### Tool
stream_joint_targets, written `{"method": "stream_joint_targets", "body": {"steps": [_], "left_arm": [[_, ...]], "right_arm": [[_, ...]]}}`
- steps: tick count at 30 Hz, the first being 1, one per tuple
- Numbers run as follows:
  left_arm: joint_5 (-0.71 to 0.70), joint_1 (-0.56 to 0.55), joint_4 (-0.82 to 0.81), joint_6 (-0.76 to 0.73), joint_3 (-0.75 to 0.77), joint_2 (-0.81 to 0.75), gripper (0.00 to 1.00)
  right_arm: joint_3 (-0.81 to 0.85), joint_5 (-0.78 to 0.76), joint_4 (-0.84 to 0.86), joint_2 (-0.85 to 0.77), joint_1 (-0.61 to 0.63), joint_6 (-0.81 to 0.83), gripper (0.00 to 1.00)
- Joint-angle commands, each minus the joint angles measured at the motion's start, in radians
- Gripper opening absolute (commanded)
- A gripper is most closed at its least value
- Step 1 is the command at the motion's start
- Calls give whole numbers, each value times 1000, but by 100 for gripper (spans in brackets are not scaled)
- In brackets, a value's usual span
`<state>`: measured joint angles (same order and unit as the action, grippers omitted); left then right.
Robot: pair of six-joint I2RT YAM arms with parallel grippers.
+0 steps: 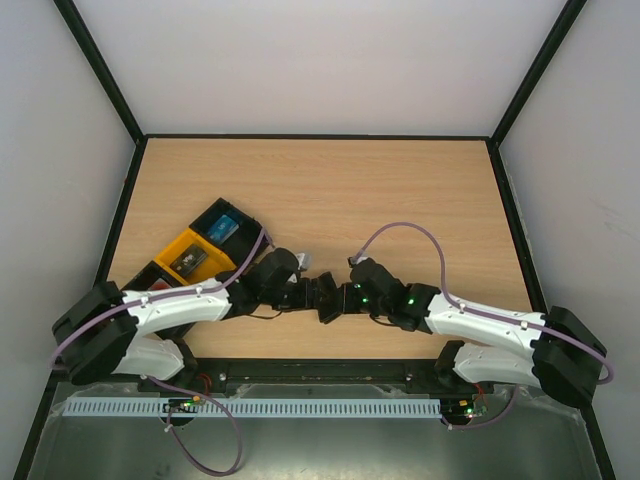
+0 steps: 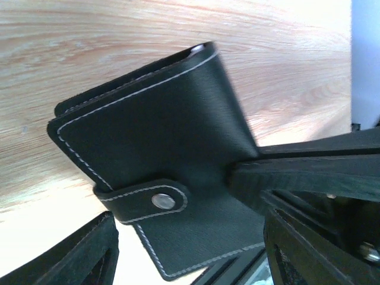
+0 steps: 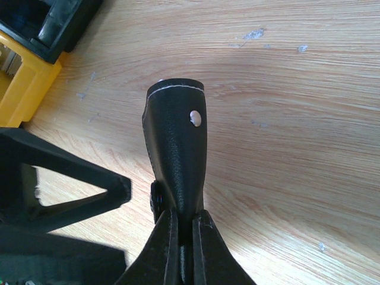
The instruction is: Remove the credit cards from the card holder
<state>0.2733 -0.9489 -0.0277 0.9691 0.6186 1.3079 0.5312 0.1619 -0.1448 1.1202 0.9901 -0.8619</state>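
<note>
**Card holder (image 2: 160, 130) pinched from the right, strap not yet undone**

Left of the card holder, a black-and-orange tray (image 1: 200, 255) sits on the counter (image 1: 400, 200). The left hand (image 2: 171, 200) stands wide, a finger on either side of the holder, probably to reach the snapped strap (image 2: 127, 205). The holder is held off the counter, closed, with no credit cards showing. To its right, the right hand (image 3: 185, 217) clamps one edge, steadying it.

black white-stitched card holder (image 2: 154, 136), closed by its snap strap, held aloft on edge.
</note>
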Motion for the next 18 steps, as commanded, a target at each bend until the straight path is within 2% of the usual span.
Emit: {"method": "stream_joint_targets", "body": {"steps": [1, 7, 13, 18], "left_arm": [[12, -4, 24, -36, 23, 60, 68], [21, -3, 12, -46, 45, 96, 67], [0, -1, 60, -72, 73, 123, 66], [-11, 8, 68, -79, 72, 161, 61]], "right_arm": [[19, -25, 19, -44, 7, -12, 2], [13, -32, 12, -83, 5, -21, 2], [-9, -9, 82, -74, 6, -24, 2], [-4, 6, 85, -54, 6, -6, 2]]}}
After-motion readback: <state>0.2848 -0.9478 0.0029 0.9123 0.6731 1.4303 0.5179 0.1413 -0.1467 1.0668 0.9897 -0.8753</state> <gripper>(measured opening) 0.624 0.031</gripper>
